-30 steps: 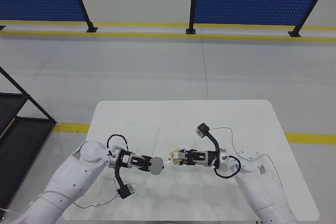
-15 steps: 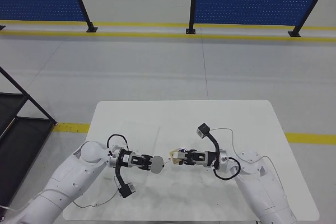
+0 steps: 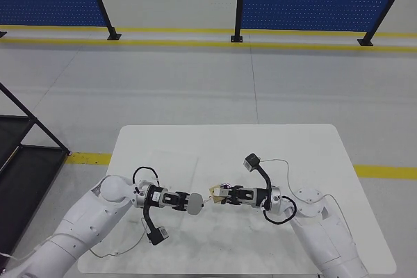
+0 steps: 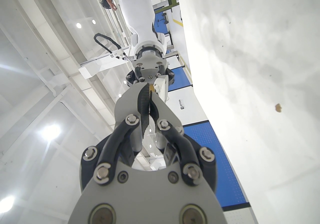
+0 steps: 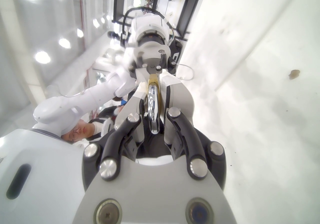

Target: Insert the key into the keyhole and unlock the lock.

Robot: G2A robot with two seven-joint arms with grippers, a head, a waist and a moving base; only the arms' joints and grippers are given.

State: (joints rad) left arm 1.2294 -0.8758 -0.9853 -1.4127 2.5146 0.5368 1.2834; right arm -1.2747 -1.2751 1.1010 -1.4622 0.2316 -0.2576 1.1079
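The left gripper (image 4: 150, 95) pinches the thin key (image 4: 151, 88) tight. The key points straight ahead at the lock (image 5: 153, 100), squeezed in the right gripper (image 5: 153, 83), over the table (image 3: 299, 153). I cannot tell if it is in yet.

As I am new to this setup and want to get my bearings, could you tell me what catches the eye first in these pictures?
Above the middle of the white table, the right end effector clamps a brass lock with a shiny shackle. Facing it tip to tip, the left end effector pinches the key. A small brown crumb lies on the table.
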